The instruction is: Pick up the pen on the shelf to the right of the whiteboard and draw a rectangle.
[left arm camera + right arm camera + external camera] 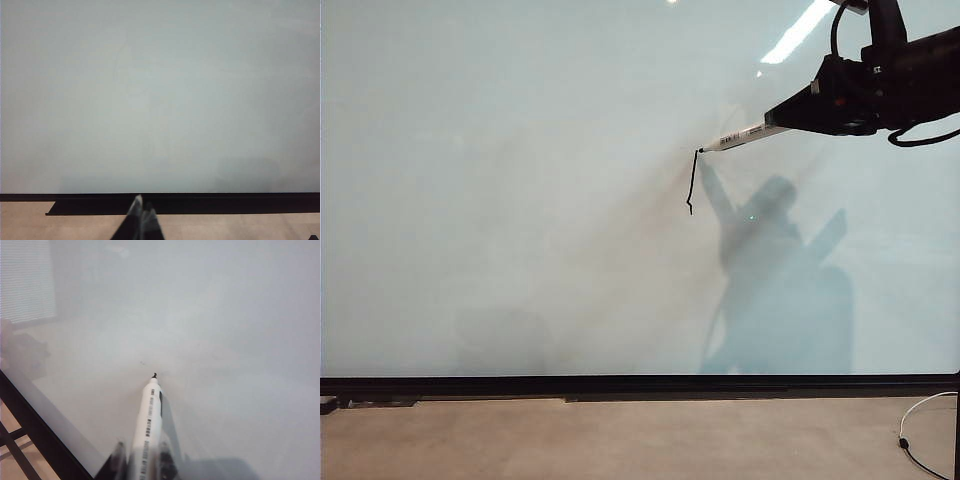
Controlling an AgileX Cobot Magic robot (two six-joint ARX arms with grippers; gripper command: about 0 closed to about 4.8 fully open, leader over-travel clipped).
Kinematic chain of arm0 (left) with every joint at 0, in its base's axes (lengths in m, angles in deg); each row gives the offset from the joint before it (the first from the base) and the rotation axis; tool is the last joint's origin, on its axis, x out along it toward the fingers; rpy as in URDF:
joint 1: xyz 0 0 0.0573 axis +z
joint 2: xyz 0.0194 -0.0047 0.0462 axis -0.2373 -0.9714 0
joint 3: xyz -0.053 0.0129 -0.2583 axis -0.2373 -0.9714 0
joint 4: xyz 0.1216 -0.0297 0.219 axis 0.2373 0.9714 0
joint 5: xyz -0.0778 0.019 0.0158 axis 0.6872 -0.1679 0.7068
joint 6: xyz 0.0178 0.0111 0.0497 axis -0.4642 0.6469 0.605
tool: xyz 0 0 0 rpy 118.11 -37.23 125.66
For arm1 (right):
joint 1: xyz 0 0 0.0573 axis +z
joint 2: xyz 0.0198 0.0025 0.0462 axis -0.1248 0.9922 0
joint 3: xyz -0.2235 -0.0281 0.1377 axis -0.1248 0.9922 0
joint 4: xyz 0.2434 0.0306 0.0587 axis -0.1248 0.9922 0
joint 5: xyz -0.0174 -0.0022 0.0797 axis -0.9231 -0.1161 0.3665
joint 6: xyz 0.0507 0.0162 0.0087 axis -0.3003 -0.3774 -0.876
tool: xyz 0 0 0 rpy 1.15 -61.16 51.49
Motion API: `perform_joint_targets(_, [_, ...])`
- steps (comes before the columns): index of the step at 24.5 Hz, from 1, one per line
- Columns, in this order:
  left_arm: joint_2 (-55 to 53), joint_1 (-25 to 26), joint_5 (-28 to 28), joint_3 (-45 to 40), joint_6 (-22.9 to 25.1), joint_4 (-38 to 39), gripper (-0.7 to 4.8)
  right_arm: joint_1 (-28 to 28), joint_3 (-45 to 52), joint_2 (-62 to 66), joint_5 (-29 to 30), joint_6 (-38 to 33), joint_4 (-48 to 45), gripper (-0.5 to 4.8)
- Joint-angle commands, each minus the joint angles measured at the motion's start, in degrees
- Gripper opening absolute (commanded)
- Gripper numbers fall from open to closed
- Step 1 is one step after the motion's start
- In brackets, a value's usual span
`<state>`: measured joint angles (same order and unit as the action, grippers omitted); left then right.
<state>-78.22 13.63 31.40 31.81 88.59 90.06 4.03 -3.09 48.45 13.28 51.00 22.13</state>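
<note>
Glossy whiteboard ahead, one wobbly stroke of the rectangle drawn. Right gripper clamped on pen, tip beyond fingers touching board for drawing. Left gripper closed, empty, low.

Nothing I can actually read here tbh, the only lettering is some small dark print running along the barrel of the pen in my right gripper, way too blurry.
</note>
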Motion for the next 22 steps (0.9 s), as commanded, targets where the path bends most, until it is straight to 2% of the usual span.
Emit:
perform_joint_targets(1, [0.0,0.0,0.0,0.2,0.3,-0.3,-0.04,0.0,-0.4,-0.2,-0.5,-0.3,-1.2,-0.05])
perform_joint_targets(12, [0.0,0.0,0.0,0.2,0.3,-0.3,-0.04,0.0,-0.9,0.6,-0.5,-0.3,-1.3,-0.05])
perform_joint_targets(22, [0.0,0.0,0.0,0.2,0.3,-0.3,-0.04,0.0,-0.9,-0.2,-3.0,-0.3,-1.1,-0.05])
